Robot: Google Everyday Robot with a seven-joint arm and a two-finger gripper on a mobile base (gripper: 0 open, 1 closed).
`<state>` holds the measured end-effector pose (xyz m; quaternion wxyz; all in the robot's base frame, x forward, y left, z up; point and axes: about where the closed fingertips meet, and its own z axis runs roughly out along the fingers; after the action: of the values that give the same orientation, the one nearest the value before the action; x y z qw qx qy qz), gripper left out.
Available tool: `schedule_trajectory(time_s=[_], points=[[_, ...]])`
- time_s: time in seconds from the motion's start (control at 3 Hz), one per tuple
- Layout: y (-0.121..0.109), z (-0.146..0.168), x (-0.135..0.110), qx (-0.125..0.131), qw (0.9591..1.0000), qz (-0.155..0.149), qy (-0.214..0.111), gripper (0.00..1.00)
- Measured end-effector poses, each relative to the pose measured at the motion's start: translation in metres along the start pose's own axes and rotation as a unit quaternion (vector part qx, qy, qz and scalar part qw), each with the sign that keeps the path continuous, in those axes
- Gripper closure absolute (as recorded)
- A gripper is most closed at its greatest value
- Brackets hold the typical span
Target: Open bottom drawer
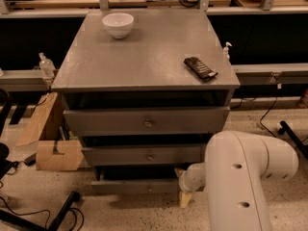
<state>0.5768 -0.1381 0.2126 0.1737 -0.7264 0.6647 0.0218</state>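
Note:
The grey cabinet (144,57) has three drawers. The bottom drawer (130,186) is the slimmest front, with a small round knob (150,188), and it stands out a little from the cabinet with a dark gap above it. My gripper (182,186) is at the right end of that drawer front, low near the floor. Its tan fingers (185,199) are apart, one above and one below, and hold nothing. My white arm (245,182) fills the lower right and hides the cabinet's bottom right corner.
A white bowl (118,24) and a black flat object (200,67) lie on the cabinet top. A cardboard box (54,150) stands to the left of the cabinet. A black stand leg (62,211) and cables cross the floor at lower left.

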Motion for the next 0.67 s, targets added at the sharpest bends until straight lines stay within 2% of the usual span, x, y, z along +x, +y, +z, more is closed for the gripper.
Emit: schedule_trajectory(time_s=[0.33,0.67], points=[[0.0018,0.012,0.0121,-0.011,0.9998,0.009,0.012,0.0],[0.0062,0.0198,0.0217,-0.019,0.9994,0.019,0.02,0.18]])
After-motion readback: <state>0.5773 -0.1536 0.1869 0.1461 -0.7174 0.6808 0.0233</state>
